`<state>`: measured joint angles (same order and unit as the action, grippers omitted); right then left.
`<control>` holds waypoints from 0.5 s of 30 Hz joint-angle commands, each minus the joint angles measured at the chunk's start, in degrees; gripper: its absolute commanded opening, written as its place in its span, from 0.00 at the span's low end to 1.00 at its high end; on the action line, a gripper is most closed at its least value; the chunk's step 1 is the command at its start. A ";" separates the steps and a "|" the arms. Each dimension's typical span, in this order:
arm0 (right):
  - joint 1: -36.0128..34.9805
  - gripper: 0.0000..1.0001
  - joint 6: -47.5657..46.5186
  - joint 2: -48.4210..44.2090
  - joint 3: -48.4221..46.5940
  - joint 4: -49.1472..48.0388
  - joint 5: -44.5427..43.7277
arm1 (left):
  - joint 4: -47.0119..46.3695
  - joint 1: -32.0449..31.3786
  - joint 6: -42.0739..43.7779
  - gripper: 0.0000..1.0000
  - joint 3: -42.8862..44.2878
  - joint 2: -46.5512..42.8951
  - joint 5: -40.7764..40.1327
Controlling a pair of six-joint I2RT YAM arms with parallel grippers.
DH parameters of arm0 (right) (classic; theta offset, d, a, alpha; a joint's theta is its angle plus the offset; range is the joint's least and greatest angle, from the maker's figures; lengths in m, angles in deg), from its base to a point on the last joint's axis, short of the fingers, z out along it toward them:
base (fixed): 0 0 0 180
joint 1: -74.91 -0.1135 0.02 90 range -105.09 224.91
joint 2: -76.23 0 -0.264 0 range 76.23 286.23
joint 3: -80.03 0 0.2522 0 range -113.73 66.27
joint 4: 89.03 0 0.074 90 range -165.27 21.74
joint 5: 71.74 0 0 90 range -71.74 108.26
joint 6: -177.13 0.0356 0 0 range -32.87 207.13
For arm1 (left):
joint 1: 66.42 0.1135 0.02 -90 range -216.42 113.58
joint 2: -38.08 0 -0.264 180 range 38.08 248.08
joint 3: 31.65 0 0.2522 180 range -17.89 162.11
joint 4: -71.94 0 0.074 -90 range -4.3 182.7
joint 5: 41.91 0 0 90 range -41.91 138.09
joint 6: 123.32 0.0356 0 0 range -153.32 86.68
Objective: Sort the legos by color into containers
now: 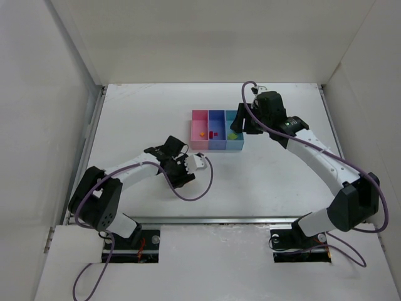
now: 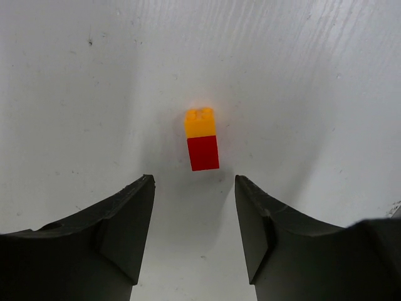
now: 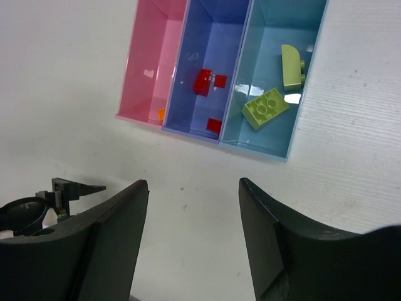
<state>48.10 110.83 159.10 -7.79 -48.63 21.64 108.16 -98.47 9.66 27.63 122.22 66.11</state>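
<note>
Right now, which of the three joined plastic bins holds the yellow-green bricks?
The light cyan end bin: two yellow-green bricks lie in it. The blue middle bin holds red bricks, and the pink bin one orange brick.

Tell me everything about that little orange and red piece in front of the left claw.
The orange and red piece looks like two tiny glossy plastic bricks snapped together, the orange one farther away with two studs showing at its end, the red one nearer. It rests on the white table, just beyond the left claw, which stands open and does not touch it.
</note>
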 commanded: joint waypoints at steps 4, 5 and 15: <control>0.00 0.65 -1.29 -2.54 -0.47 -0.70 -1.44 | 1.71 -0.03 1.05 0.52 1.94 -0.03 4.03; 0.00 0.65 -1.29 -2.54 -0.47 -0.70 -1.44 | 1.71 -0.03 1.05 0.54 1.94 -0.03 4.04; 0.00 0.65 -1.29 -2.54 0.06 -0.70 -1.44 | -1.27 -1.70 -3.69 0.51 4.40 4.28 2.81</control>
<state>48.10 110.20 159.08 -7.79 -48.63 21.18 107.37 -99.87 7.56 29.64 126.00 67.97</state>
